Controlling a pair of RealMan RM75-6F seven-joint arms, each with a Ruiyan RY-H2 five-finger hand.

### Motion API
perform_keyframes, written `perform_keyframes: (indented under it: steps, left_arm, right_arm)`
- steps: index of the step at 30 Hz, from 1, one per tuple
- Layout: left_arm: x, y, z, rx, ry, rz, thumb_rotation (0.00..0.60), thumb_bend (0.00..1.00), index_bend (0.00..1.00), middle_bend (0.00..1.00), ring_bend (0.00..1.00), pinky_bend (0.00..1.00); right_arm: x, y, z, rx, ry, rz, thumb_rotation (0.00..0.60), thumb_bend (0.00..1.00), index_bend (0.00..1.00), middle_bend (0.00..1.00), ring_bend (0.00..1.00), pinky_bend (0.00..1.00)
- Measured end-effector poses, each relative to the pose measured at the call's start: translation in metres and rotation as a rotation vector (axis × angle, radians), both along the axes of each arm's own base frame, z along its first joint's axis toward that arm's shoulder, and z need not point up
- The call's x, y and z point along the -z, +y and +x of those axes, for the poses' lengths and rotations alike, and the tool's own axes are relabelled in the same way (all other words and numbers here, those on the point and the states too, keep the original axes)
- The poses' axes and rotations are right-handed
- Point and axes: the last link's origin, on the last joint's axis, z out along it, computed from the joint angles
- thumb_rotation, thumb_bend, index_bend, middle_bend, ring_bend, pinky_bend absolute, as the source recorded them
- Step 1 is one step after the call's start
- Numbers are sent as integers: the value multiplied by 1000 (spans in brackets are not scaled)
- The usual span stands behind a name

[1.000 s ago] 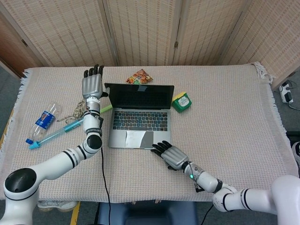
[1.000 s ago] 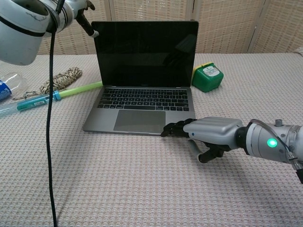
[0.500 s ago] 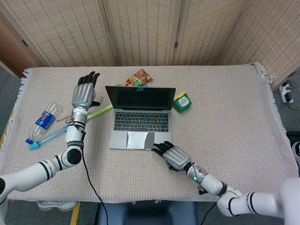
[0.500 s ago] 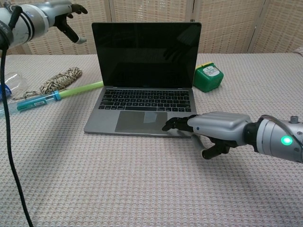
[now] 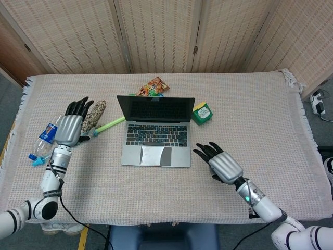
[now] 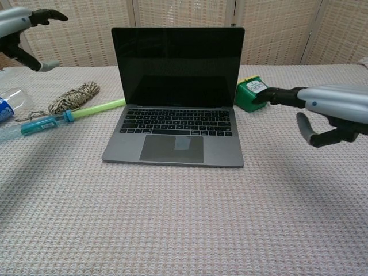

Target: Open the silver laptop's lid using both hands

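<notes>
Both hands had left the silver laptop point(image 5: 155, 133) since the earlier frames; we found it standing near the middle of the table point(image 5: 260, 104), lid fully raised, dark screen upright, keyboard and trackpad bare, its base flat on the woven cloth; it sat where it had half a second before.

The left hand point(image 5: 69, 127), which a second ago was raised at the lid's left edge, had swung out towards the table's left edge; we saw it held up with its fingers spread and nothing in them, above the blue-and-green stick point(image 5: 78, 138) and just beside the coil of rope point(image 5: 95, 114); in the chest view its silver back and dark fingers showed at the top left corner of the frame.

The right hand point(image 5: 222, 165), which had rested its fingertips on the laptop's front right corner, had drawn back to the right and now hovered clear of the base; its fingers were apart and lightly curved, gripping nothing; the chest view showed it lifted above the cloth, fingertips pointing at the green box point(image 6: 252, 94).

The water bottle point(image 5: 48, 135) lay near the left edge; the snack packet point(image 5: 154, 85) lay behind the lid, towards the far edge.
</notes>
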Motion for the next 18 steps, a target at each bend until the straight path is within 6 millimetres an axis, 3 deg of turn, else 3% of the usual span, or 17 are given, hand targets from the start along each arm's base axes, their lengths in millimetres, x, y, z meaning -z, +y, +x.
perform_keyframes:
  steps: [9, 18]
  left_arm:
    - [-21, -55, -52, -35, 36, 66, 600, 434, 58, 53, 0, 0]
    - [-41, -119, -96, -148, 36, 99, 600, 434, 72, 53, 0, 0]
  right_arm:
    - [-70, 34, -51, 108, 15, -217, 600, 992, 0, 31, 95, 0]
    - [-109, 78, -88, 204, -51, -358, 600, 992, 0, 31, 92, 0]
